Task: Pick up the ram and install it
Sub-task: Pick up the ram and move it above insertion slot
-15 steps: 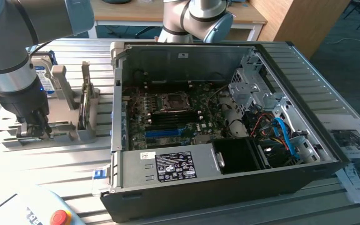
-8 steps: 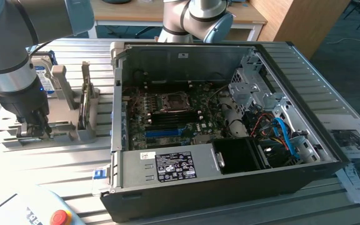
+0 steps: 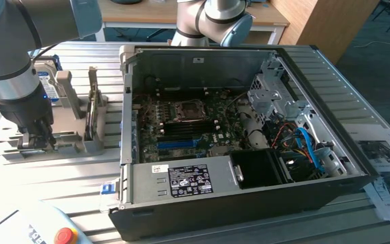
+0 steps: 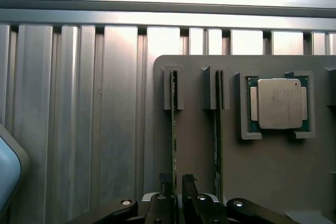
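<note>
One open computer case (image 3: pixel 235 211) sits beside one grey holder (image 4: pixel 262 182). The holder carries two ram sticks on edge, the outer stick (image 4: pixel 174 129) and the inner stick (image 4: pixel 217 129), plus one processor chip (image 4: pixel 279 103). One gripper (image 4: pixel 177 182) straddles the outer stick, jaws apart, not clamping it.

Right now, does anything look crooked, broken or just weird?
Nothing stands out. The ram and the second stick beside it stand straight on edge in the grey holder. The silver processor chip sits square in its pocket. The open tool straddles the ram.
</note>
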Robot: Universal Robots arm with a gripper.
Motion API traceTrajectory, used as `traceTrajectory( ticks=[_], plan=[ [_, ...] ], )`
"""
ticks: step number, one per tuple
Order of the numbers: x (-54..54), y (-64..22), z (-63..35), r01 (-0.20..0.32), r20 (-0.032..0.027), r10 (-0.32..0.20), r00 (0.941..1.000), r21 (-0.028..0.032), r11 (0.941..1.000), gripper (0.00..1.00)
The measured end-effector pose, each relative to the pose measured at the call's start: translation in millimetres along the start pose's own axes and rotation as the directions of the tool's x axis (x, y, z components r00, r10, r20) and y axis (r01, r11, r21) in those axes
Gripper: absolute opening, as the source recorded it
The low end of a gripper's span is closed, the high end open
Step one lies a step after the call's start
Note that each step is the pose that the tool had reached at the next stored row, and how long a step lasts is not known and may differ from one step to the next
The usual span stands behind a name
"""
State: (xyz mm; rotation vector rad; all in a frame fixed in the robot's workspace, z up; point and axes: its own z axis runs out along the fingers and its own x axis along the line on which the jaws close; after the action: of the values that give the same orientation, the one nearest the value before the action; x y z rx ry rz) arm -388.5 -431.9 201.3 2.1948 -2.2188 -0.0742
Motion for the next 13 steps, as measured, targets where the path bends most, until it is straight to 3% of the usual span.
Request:
traceTrajectory(
  ticks=[13],
  plan=[
    [0.1, 0.0, 0.0, -0.008, 0.0003, 0.008, 1.0, 0.0002, 1.0, 0.21]
  ],
)
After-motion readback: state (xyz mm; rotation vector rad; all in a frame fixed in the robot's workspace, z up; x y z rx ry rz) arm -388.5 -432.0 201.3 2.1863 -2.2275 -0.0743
